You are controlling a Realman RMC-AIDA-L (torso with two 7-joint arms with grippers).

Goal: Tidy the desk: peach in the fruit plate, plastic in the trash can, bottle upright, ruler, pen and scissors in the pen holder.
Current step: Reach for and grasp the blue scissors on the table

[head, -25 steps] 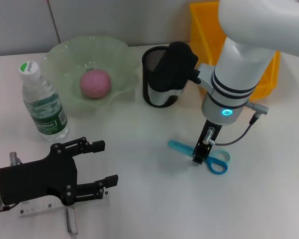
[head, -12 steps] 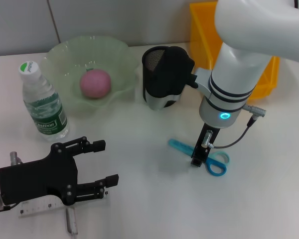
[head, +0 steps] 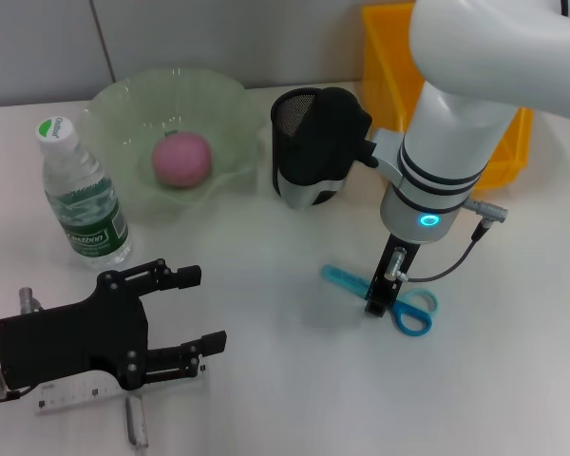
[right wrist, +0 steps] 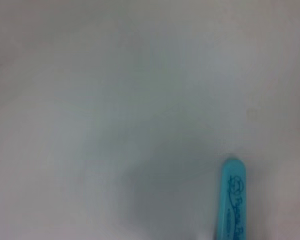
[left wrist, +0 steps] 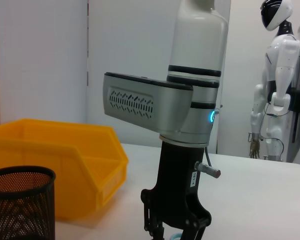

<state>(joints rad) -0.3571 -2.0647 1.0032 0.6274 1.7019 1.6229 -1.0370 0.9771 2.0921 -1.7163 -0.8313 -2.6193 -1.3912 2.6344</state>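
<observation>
Blue scissors [head: 407, 304] lie flat on the white table, and my right gripper [head: 375, 302] points straight down onto them near the pivot. The blade tip [right wrist: 233, 200] shows in the right wrist view. At the front left my left gripper [head: 198, 312] stands open and holds nothing. It hovers over the clear ruler [head: 71, 394] and the pen [head: 135, 426]. A pink peach [head: 180, 159] sits in the green fruit plate [head: 123, 100]. The bottle [head: 81, 199] is upright beside the plate. The black mesh pen holder [head: 294, 157] is partly covered by my right wrist. Plastic is in view.
A yellow bin [head: 385, 57] stands at the back right behind my right arm, and it shows in the left wrist view as the yellow bin [left wrist: 55, 165] next to the pen holder [left wrist: 20, 200]. A wall runs along the table's far edge.
My right arm shifted slightly left over the scissors a second ago and has since held still. The scissors and my left arm have not moved.
</observation>
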